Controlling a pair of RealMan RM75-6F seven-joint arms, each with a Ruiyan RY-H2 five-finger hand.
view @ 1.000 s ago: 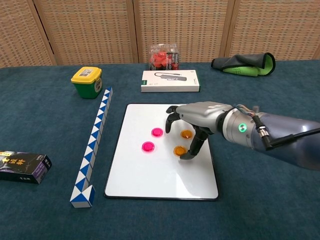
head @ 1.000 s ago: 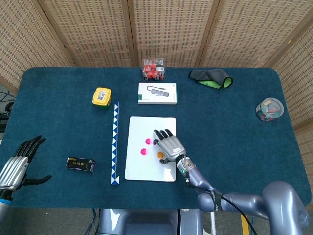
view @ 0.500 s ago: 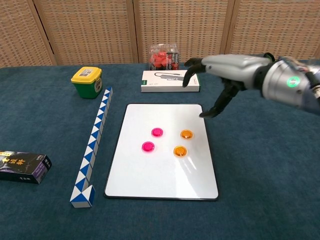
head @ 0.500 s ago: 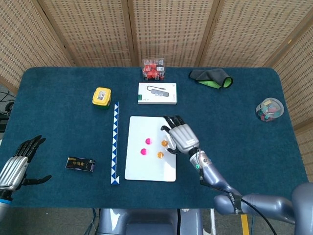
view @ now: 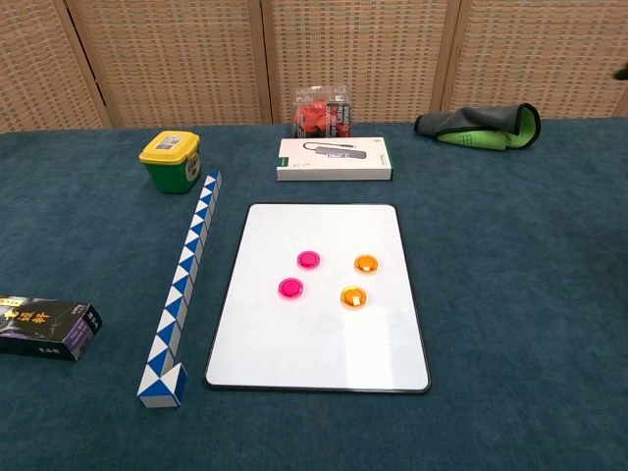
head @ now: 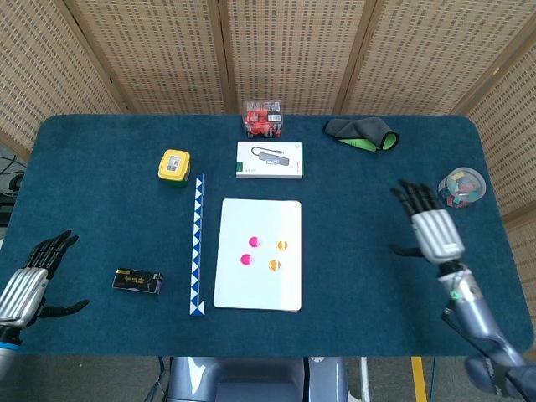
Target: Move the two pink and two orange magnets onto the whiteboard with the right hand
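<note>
1. We see our left hand point(head: 25, 285) at the head view's bottom-left edge, fingers spread, holding nothing, wrist cut off.
2. All four magnets are on the whiteboard point(view: 324, 353): pink magnets point(view: 309, 259) left, orange magnets point(view: 366, 263) right.
3. Our right hand point(head: 431, 228) hangs fingers splayed, empty, beside a blurry jar point(head: 461, 187).

My bench point(view: 510, 294), covered in dark teal cloth, carries a whiteboard point(view: 319, 343) at its centre. A blue-and-white twist-snake puzzle point(view: 184, 285) lies just beside the board's left edge. Behind the board sit a white box point(view: 334, 159), a clear case of red pieces point(view: 320, 110), a yellow-lidded green tub point(view: 171, 161) and a dark cloth point(view: 479, 126). A black packet point(view: 44, 327) lies far left, a clear jar point(head: 461, 188) far right.
</note>
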